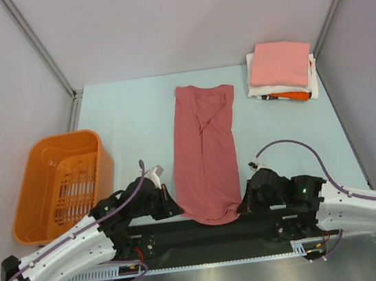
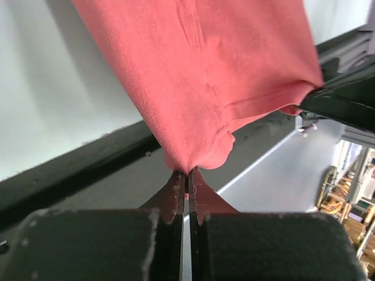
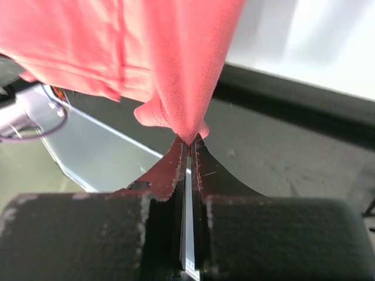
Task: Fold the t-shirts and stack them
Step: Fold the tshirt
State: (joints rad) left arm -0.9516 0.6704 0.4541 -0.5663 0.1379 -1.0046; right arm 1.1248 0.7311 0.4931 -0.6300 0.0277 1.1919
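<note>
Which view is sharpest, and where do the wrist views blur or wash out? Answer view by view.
Top external: even light, sharp throughout. Left wrist: ribbing of the dusty-red t-shirt crisp, the left gripper soft near the lens, background at right blurred. Right wrist: the right gripper soft near the lens too, the table washed out white.

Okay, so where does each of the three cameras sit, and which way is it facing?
Top: above and behind, looking down on the table; left gripper and right gripper show.
Left wrist: behind the left gripper, facing the red shirt past its shut fingers.
Right wrist: the same, behind the right gripper.
Shared: all three show the red shirt.
</note>
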